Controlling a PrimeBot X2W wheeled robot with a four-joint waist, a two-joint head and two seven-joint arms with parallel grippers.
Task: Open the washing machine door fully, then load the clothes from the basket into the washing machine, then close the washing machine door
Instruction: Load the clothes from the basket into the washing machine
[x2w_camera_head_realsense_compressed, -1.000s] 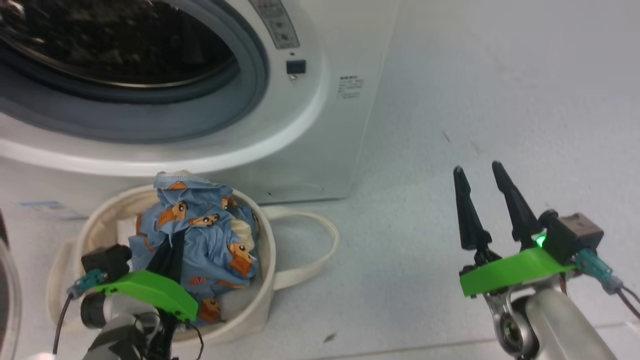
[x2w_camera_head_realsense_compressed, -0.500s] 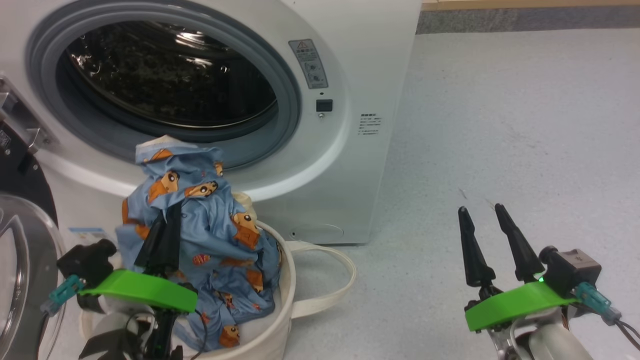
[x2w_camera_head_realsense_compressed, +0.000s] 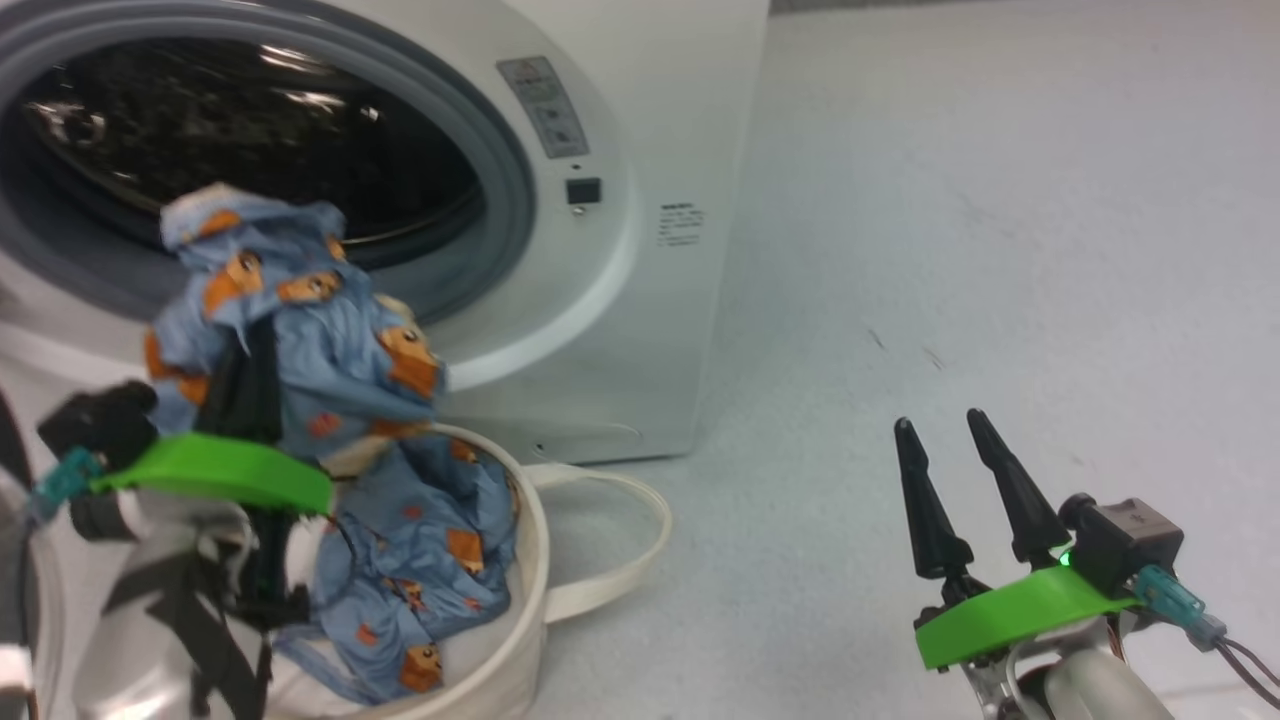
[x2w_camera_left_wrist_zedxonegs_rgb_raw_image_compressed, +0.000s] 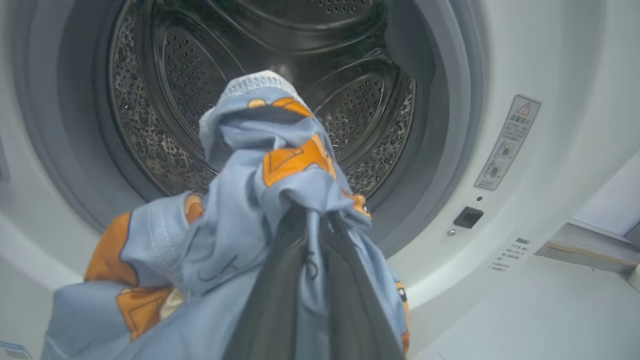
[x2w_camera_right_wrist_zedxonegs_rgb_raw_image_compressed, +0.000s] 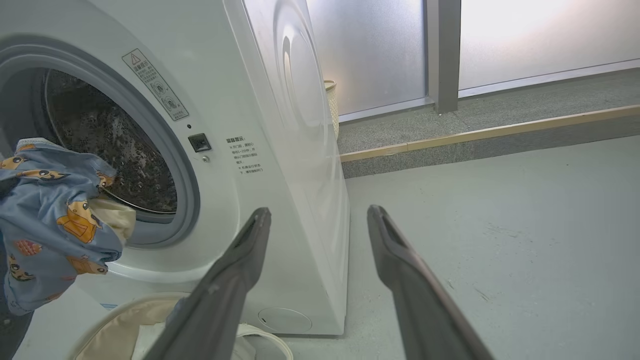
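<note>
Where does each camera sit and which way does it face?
Head view: on the head, looking down at basket, washing machine, floor; left gripper shut on the clothes, right gripper open.
Left wrist view: on that wrist, facing the drum; its fingers pinch cloth.
Right wrist view: on that wrist, facing the machine's side and windows; fingers spread.
Shared: all show the clothes.

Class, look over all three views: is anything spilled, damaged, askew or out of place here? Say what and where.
Nothing looks spilled or damaged. One oddity: the light-blue cartoon-print fabric garment, pinched in the left end effector, hangs stretched before the white front-loading washing machine, its lower part clear of the round cream canvas basket.
</note>
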